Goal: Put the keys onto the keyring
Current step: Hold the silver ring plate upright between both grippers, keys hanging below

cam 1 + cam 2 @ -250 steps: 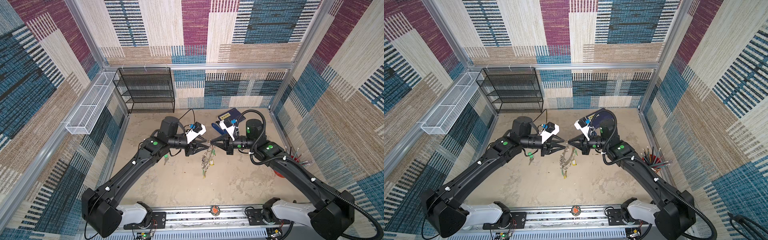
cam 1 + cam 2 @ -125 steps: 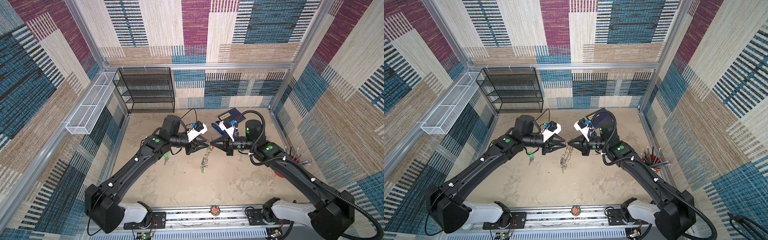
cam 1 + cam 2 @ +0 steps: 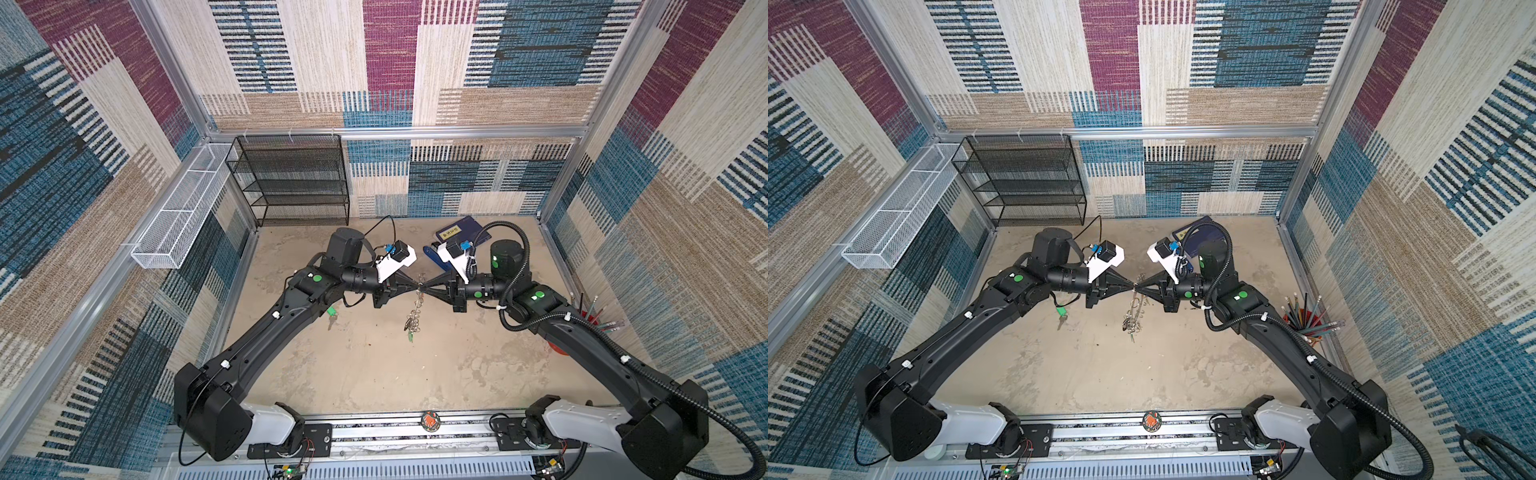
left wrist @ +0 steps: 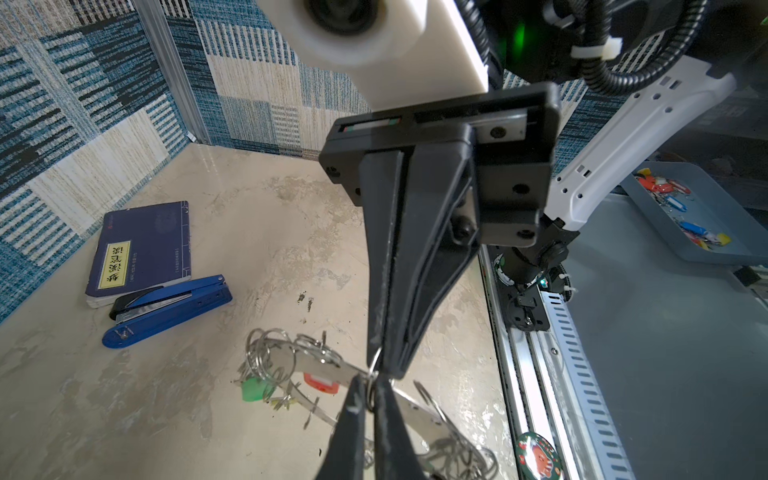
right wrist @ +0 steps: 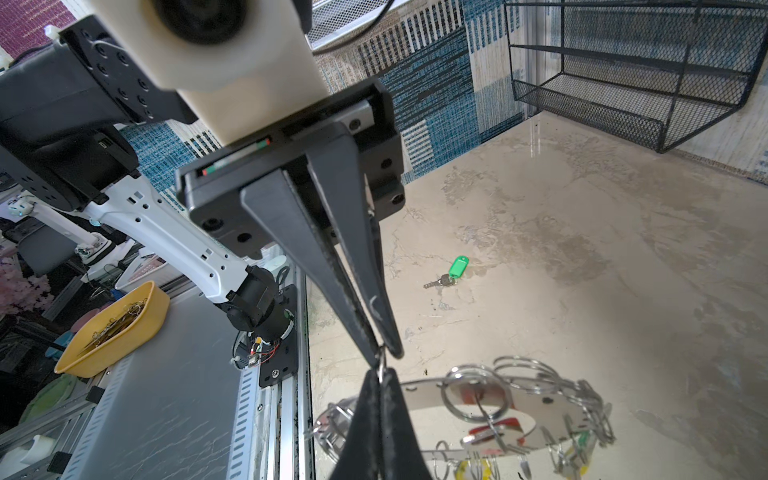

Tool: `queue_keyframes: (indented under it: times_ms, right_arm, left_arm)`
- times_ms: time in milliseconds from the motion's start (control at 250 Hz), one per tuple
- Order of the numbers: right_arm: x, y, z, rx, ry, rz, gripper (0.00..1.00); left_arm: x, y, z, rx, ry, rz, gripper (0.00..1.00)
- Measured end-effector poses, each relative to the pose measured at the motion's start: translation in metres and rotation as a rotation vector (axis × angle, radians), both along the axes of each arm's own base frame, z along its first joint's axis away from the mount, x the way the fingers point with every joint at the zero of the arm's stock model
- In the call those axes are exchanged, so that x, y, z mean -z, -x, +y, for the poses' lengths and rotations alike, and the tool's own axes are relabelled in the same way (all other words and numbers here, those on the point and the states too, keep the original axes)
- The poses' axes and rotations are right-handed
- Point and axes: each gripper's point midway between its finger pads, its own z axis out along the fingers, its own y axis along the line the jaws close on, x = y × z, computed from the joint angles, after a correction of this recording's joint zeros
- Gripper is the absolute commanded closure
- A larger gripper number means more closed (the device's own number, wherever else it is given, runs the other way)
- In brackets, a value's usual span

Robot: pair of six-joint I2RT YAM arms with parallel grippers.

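Keyring (image 3: 412, 320): flat polished metal hoop rimmed with wire split rings, hanging above the counter (image 3: 374, 374). Edge-on from above, so you cannot read its tags. Left gripper (image 3: 417, 286), right gripper (image 3: 424, 286): tip to tip, both clamped on one rim ring. Green-tagged key (image 3: 331, 312): lying on counter, well apart.

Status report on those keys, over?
Left end effector, right end effector both shut on keyring. Keyring dangling below them. Green-tagged key loose on table.
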Motion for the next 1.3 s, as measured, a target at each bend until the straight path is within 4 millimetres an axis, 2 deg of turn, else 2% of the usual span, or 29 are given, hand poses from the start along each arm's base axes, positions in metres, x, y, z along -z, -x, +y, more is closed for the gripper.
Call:
queue_keyframes:
  times_ms: [216, 288, 352, 472, 600, 980, 1300]
  right_arm:
    - [0.001, 0.000, 0.000, -0.002, 0.003, -0.009, 1.00]
    - [0.002, -0.001, 0.000, 0.002, 0.005, -0.006, 0.81]
    - [0.002, -0.003, -0.003, 0.019, 0.002, 0.004, 0.70]
    - [-0.009, -0.005, -0.015, 0.047, -0.036, -0.028, 0.63]
    - [-0.013, -0.006, -0.023, 0.066, -0.065, -0.026, 0.57]
    - [-0.013, 0.000, -0.017, -0.001, -0.112, 0.008, 0.58]
    - [-0.017, 0.001, -0.012, -0.044, -0.126, 0.015, 0.62]
  left_arm:
    - [0.001, 0.000, -0.001, -0.001, 0.009, 0.013, 1.00]
    - [0.002, 0.000, -0.001, -0.012, 0.021, 0.027, 1.00]
    - [0.004, 0.000, -0.001, -0.018, 0.032, 0.042, 1.00]
    - [0.010, 0.001, 0.000, -0.044, 0.049, 0.086, 1.00]
    - [0.006, 0.004, 0.002, -0.060, 0.097, 0.100, 1.00]
    - [-0.014, 0.007, 0.004, -0.091, 0.261, 0.125, 1.00]
    - [-0.025, 0.007, 0.002, -0.092, 0.362, 0.144, 1.00]
